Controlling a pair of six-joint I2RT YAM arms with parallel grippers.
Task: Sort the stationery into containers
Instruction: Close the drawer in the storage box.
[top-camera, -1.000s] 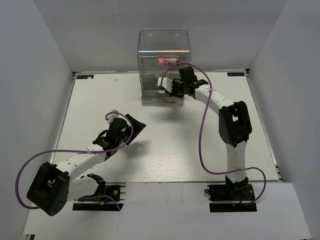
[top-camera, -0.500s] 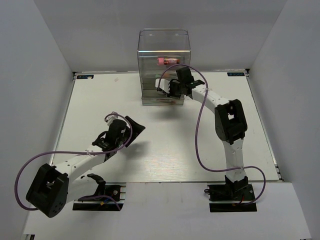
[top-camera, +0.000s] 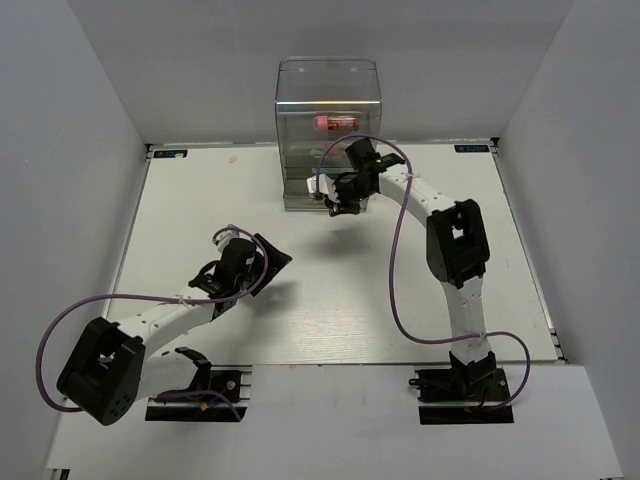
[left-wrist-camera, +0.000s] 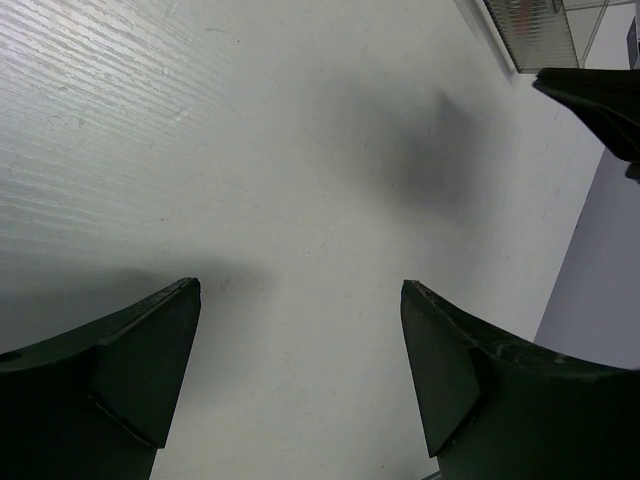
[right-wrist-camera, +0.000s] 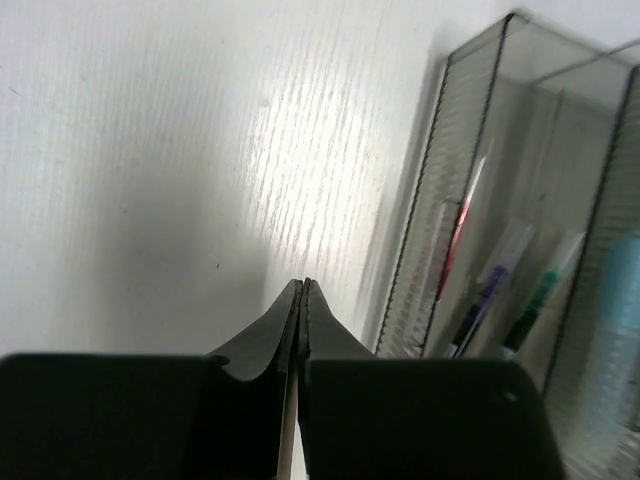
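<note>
Right gripper (right-wrist-camera: 302, 287) clenched empty, left gripper (left-wrist-camera: 300, 290) spread open.
We judge the tall clear plastic cabinet (top-camera: 328, 95) light, slick and brittle: press its front gently.

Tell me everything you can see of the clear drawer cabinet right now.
The clear drawer cabinet stands upright at the table's far edge. Transparent plastic by its look, rounded top, stacked shallow drawers. A pink item lies in an upper level; the right wrist view shows a red pen and a green marker inside too. The shut right end effector sits by its front base; contact cannot be told.
</note>
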